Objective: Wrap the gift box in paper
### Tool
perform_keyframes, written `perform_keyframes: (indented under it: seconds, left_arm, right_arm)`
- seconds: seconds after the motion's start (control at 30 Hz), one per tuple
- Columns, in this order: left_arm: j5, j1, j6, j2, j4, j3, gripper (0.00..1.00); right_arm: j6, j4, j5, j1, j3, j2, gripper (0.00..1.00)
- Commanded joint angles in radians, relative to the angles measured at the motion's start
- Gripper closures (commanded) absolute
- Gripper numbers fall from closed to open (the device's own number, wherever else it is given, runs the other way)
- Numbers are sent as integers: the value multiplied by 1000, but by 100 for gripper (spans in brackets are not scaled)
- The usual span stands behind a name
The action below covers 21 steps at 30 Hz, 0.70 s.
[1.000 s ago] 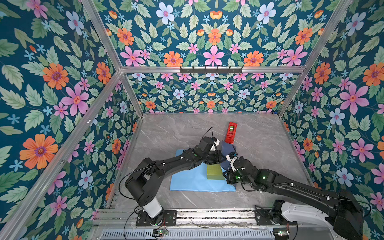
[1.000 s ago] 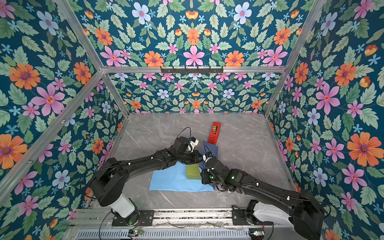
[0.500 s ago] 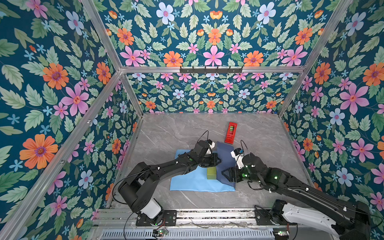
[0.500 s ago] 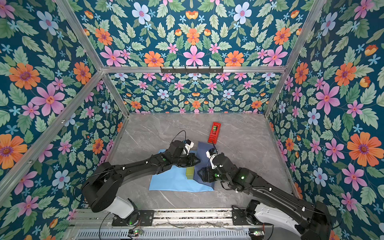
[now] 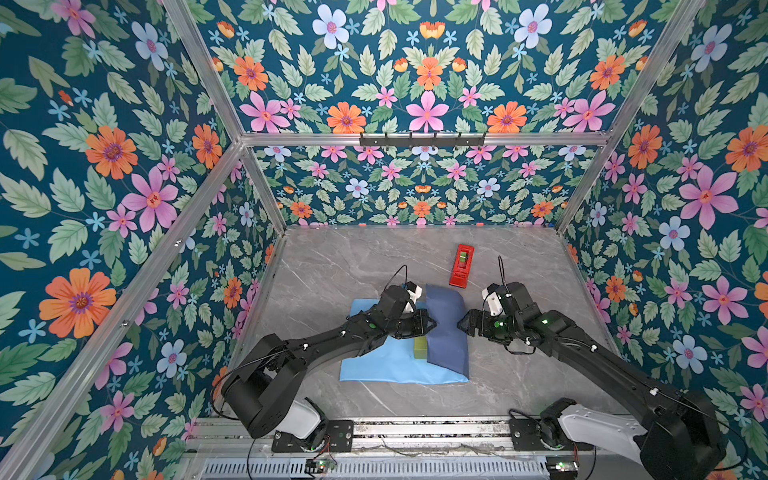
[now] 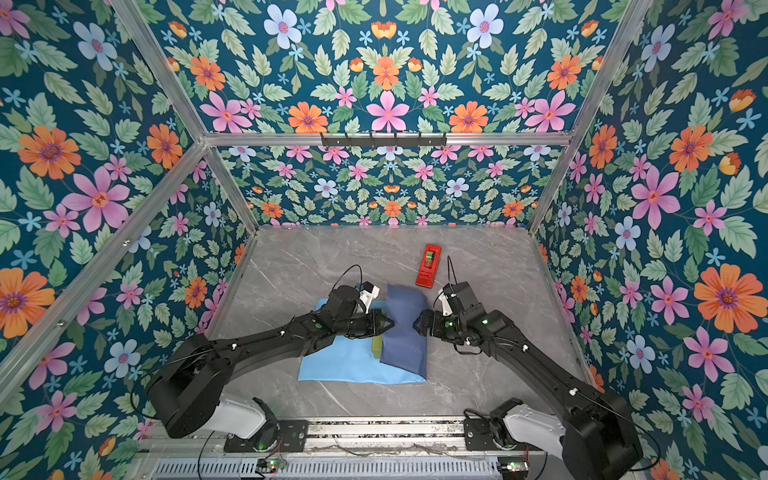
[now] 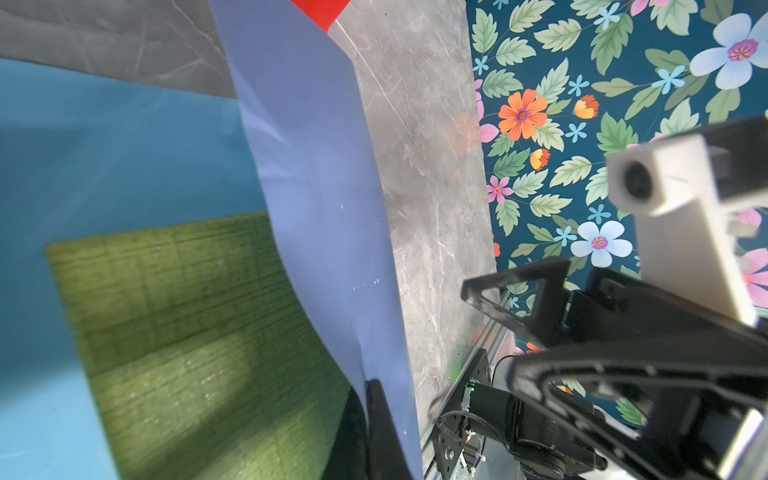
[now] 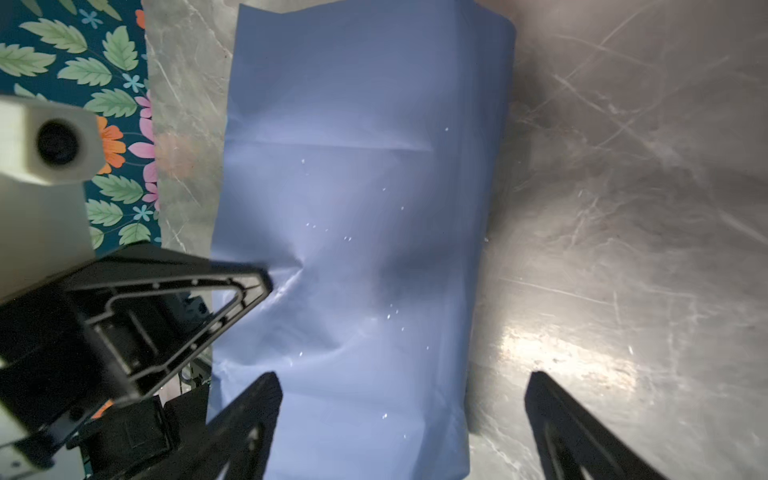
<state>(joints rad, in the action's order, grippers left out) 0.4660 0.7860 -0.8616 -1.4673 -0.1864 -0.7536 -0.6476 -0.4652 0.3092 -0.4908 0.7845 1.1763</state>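
**Gift box (image 5: 420, 347) half covered, left gripper (image 5: 431, 326) pinching the paper (image 5: 382, 363)**

In both top views the left arm reaches in from 7 o'clock, across the bright light-blue sheet. The sheet lies flat on the grey marbled table (image 5: 332, 266), a little toward 6 o'clock of its centre. The left gripper's jaws are pressed together on the edge of the turned-over part of the paper (in the right wrist view, creases run out from the fingertip (image 8: 253, 279) where it bites the sheet).

Just right of the bare light-blue area, the olive-green box shows from above only as a narrow strip. The left wrist view shows far more of its finely textured top (image 7: 187, 332), lying flat on the paper.

The rest of the box sits under the flap (image 5: 446, 328), which is the paper's darker slate-blue face folded over from the 3 o'clock side. The flap bulges rather than lying flat.

At 3 o'clock of the flap is the right gripper (image 5: 461, 326), on an arm coming in from 5 o'clock and pointing at the fold. Its jaws stand wide apart and hold nothing. Whether a tip touches the paper cannot be told.

At 12 o'clock of the flap, a red tape dispenser (image 5: 461, 266) lies on bare table just beside the flap's far corner.
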Motion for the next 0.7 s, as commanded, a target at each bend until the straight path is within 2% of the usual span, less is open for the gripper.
perform_keyframes:
  seconds: [0.0,0.67]
  left_arm:
    - [-10,-4,4,8,-23,6,100]
    - [-11,-37,8,46,-33,64,100]
  right_arm:
    - [0,31,6,2,20,60,6]
    - [35,112,82,5,79,261,5]
